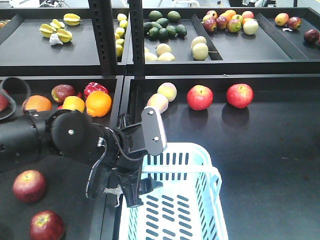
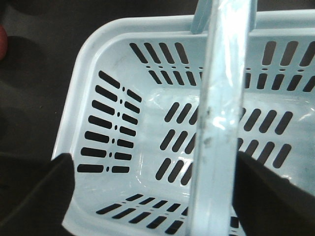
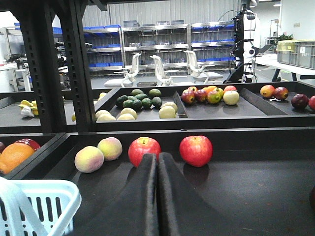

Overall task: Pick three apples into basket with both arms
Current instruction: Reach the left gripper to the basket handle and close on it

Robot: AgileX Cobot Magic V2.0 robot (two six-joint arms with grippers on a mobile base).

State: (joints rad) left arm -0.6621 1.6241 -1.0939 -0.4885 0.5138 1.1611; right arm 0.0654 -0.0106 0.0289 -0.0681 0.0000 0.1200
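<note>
Left gripper (image 1: 136,192): above the basket (image 1: 212,172), fingers (image 2: 54,196) spread.
Right gripper (image 3: 157,196): fingers pressed together.
Apples: upper apple (image 1: 30,186) and lower apple (image 1: 46,226) lie left of the basket; the third is unclear.
Basket floor: partly hidden by the handle (image 2: 224,98).

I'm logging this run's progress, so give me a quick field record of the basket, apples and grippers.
container: pale blue slotted plastic basket, empty
apples outside: nearer dark maroon-red apple, farther dark maroon-red apple, both left of basket
left gripper: open, fingers on either side of the basket's handle
right gripper: shut, holding nothing
</note>
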